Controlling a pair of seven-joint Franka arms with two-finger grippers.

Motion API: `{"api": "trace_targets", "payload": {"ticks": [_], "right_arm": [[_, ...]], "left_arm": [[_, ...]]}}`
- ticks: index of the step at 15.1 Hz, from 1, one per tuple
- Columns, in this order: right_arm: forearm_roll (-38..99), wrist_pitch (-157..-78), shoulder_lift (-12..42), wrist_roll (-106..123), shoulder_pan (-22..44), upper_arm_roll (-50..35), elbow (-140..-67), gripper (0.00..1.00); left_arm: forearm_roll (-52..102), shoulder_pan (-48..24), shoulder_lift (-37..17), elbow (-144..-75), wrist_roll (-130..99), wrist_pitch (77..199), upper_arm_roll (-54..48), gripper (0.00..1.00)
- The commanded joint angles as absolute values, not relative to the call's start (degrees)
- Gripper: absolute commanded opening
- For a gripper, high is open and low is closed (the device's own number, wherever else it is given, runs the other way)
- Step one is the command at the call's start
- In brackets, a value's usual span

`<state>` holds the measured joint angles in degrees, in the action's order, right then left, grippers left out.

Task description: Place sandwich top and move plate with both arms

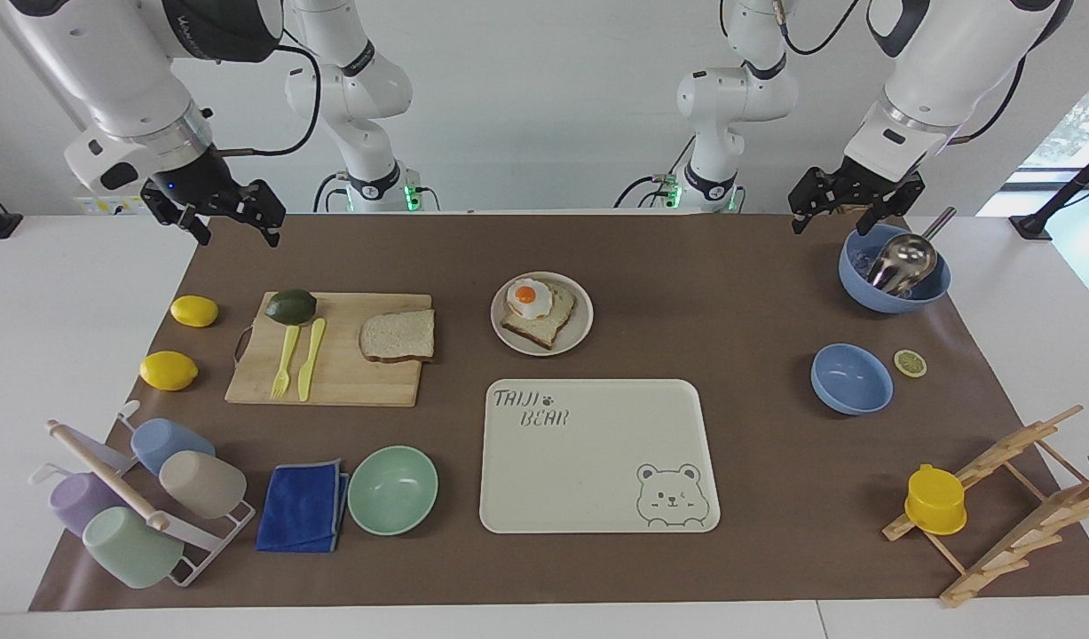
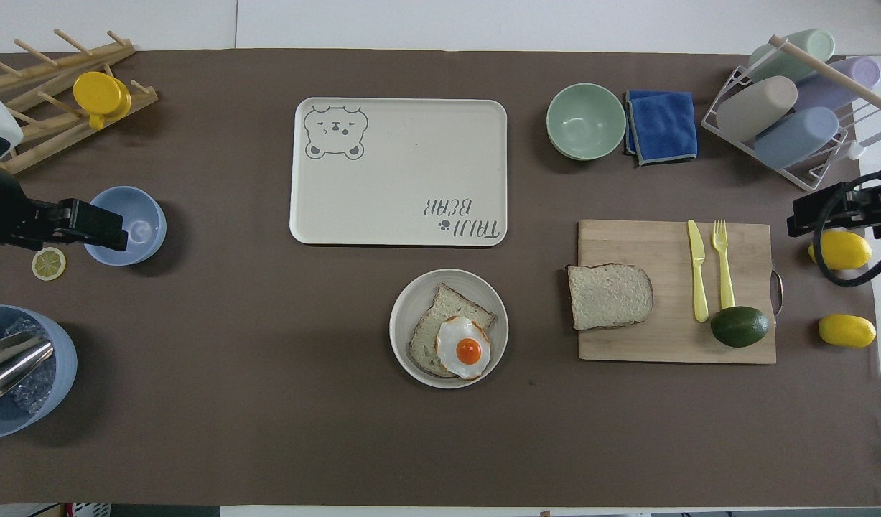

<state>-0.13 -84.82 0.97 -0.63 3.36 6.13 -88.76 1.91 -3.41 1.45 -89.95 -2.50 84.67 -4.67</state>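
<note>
The sandwich top (image 1: 398, 335) (image 2: 609, 296), a plain bread slice, lies flat on the wooden cutting board (image 1: 349, 382) (image 2: 627, 345) toward the right arm's end. The round beige plate (image 1: 582, 330) (image 2: 410, 305) sits mid-table and holds a bread slice with a fried egg (image 1: 529, 299) (image 2: 463, 347). My right gripper (image 1: 236, 232) (image 2: 806, 215) hangs open and empty, raised above the mat's edge at its own end, apart from the board. My left gripper (image 1: 835, 222) (image 2: 103, 228) hangs open and empty, raised by the blue bowls.
A cream bear tray (image 1: 597, 479) lies farther from the robots than the plate, with a mint bowl (image 1: 392, 489) and blue cloth (image 1: 303, 506) beside it. An avocado (image 1: 291, 306), a fork and a knife share the board. Two lemons (image 1: 193, 311), a cup rack (image 1: 145, 497), two blue bowls (image 1: 851, 379) and a wooden rack (image 1: 1006, 497) stand at the ends.
</note>
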Motion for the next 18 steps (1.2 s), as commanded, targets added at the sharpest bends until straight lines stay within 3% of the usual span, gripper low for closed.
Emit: {"api": "trace_targets", "payload": {"ticks": [1, 13, 18], "right_arm": [[0.4, -84.9, 0.9, 0.6, 2.9, 6.2, -89.0, 1.00], [1.4, -84.5, -0.4, 0.3, 1.5, 6.2, -90.3, 1.00], [8.4, -87.8, -1.0, -9.1, 2.1, 5.4, -92.0, 1.00]], "left_arm": [[1.0, -3.3, 2.9, -91.6, -2.1, 85.3, -4.7, 1.00], [1.0, -3.3, 2.9, -91.6, -2.1, 85.3, -4.7, 1.00], [1.0, -3.3, 2.9, -91.6, -2.1, 85.3, -4.7, 1.00]]}}
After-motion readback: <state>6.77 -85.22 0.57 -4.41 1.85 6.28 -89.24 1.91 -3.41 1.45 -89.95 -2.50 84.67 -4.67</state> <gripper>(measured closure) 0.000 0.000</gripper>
